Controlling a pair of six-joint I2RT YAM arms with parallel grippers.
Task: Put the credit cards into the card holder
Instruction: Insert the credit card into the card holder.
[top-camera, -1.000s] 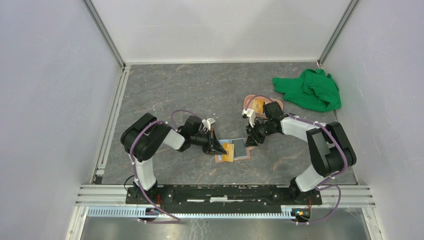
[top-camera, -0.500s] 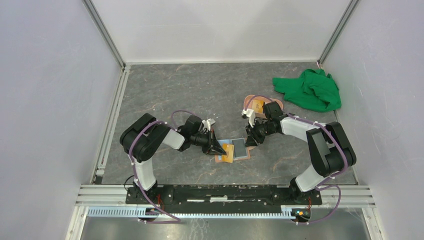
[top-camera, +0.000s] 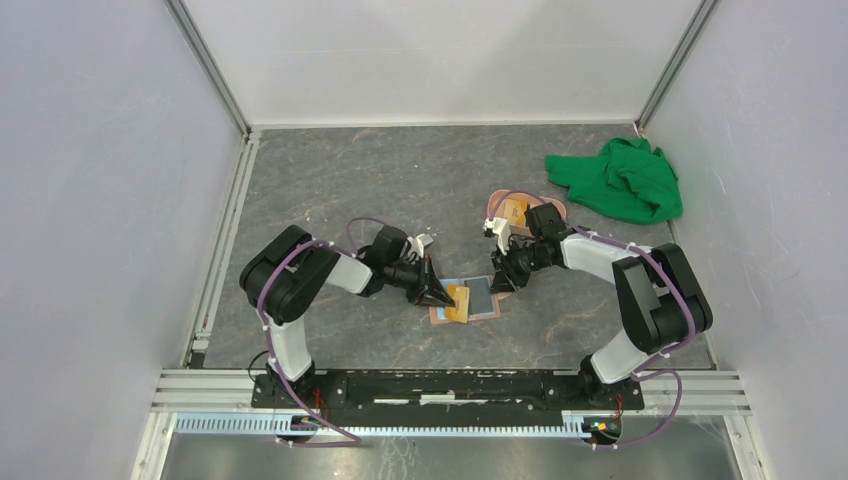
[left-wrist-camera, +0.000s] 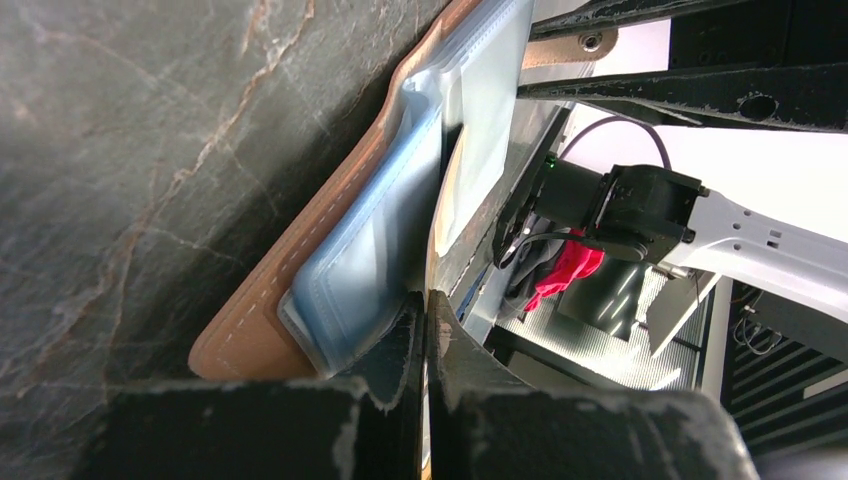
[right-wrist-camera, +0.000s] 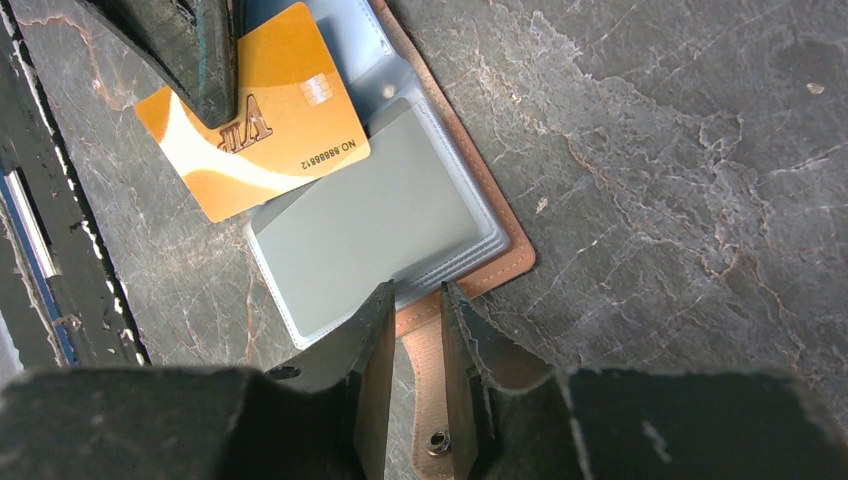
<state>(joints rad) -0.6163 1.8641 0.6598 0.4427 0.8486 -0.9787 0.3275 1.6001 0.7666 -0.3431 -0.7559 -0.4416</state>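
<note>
The card holder (top-camera: 483, 298) lies open and flat near the middle of the table (top-camera: 380, 180), a little toward the arms. It is tan leather-like stuff with pale stitching along the rim, and inside is a stack of soft, clear bluish plastic sleeves (right-wrist-camera: 370, 225) with rounded corners. An orange card (right-wrist-camera: 255, 120), glossy with a white swoosh, a chip and printed numbers, rests half across the left leaf, slanting off its edge. From nine o'clock of the holder, the left gripper (top-camera: 440, 295) has its jaws pressed together on the middle of that card's edge. From about two o'clock, the right gripper (right-wrist-camera: 418, 310) stands over the snap tab (right-wrist-camera: 425, 400), its jaws nearly together and the strap loose beneath them. The table is dark grey, veined like marble. Up at one o'clock sits a pink oval tray (top-camera: 497, 203) holding a second orange card (top-camera: 516, 211), and farther out that way a crumpled green cloth (top-camera: 625, 180).
</note>
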